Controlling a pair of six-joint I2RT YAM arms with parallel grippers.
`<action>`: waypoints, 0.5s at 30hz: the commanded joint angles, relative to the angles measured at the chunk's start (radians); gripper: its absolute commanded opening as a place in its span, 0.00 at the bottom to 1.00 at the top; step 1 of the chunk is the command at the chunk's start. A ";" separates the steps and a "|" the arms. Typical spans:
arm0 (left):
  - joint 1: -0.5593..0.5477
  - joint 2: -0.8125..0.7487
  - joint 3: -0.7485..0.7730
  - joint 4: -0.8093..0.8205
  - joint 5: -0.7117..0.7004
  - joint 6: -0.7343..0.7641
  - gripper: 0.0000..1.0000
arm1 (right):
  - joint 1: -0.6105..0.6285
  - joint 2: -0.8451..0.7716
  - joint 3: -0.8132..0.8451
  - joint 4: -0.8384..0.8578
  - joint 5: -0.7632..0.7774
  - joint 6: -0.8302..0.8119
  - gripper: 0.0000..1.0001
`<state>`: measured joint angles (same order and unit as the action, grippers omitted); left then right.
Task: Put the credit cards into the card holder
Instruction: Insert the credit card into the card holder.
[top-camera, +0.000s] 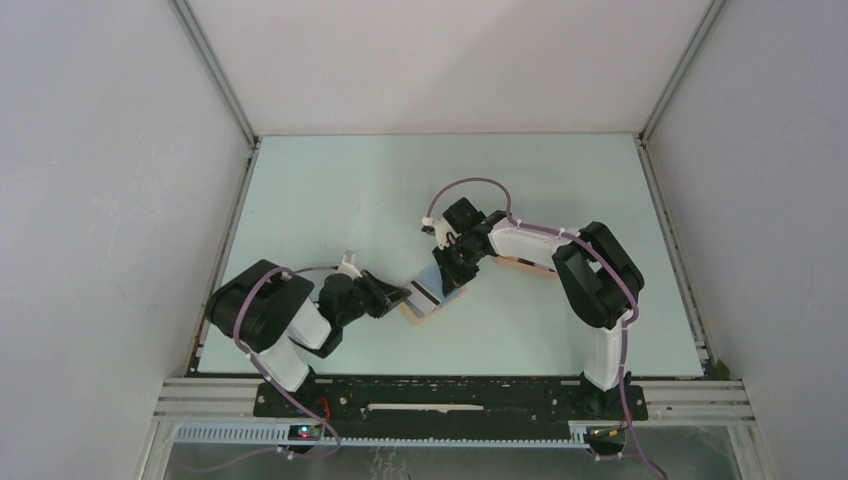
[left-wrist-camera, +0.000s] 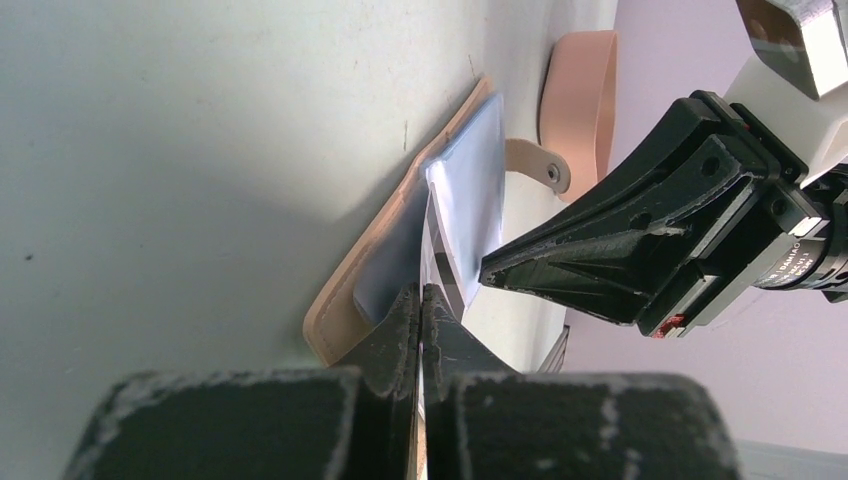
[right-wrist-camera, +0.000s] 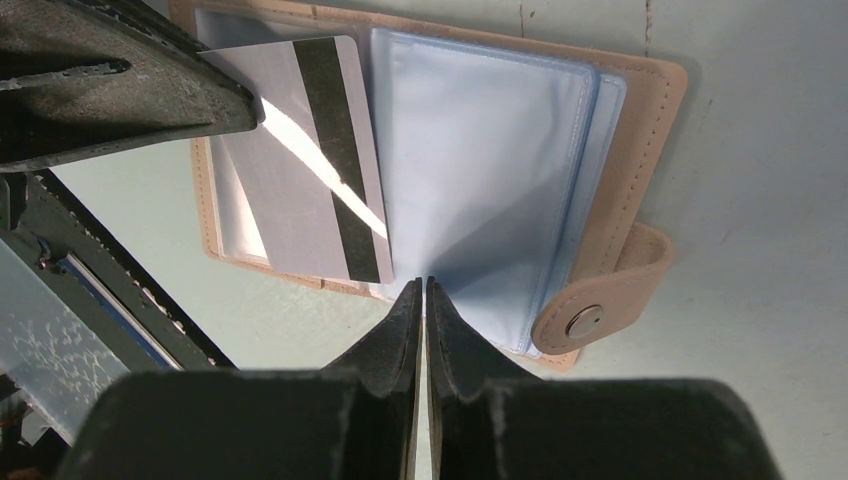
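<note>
- Card holder lay open on table, tan cover down, near ctr of top view between the two arms; snap strap stuck out at lower right of R wrist view, curled back over holder's edge.
- L gripper: fingers pressed together, pinching the credit card; in R wrist view its tip sat on card's upper-left corner; in L wrist view a thin pale edge showed betw. the pads.
- Credit card: light grey, dark stripe facing up; it lay over left half of the open holder in R wrist view, reaching down to the cover's lower rim; whether any part was inside a pocket, couldn't tell.
- R gripper: fingers almost closed, nipping the bottom edge of a plastic sleeve, bluish-clear, mid-frame in R wrist view; in L wrist view that sleeve stood lifted off the cover w/ R fingertips on its edge.
- More sleeve edges showed behind it, toward right side of holder.
- Grippers' tips were near each other, not touching; card's right edge ran just beside the held sleeve.
- Peach tray: upper middle of L wrist view, beyond holder; in top view mostly hidden under R arm.
</note>
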<state>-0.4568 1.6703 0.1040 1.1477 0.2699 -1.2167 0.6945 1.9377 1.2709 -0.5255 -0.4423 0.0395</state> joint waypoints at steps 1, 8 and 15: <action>0.001 0.016 0.028 0.018 0.009 -0.001 0.00 | 0.010 -0.002 0.044 -0.009 -0.012 -0.017 0.11; 0.001 0.035 0.033 0.032 0.004 0.001 0.00 | -0.003 -0.079 0.047 -0.009 -0.004 -0.038 0.17; 0.001 0.062 0.036 0.069 0.014 -0.005 0.00 | -0.072 -0.083 0.056 -0.039 0.086 -0.081 0.25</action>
<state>-0.4568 1.7119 0.1173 1.1824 0.2760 -1.2247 0.6655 1.8915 1.2846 -0.5419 -0.4110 -0.0044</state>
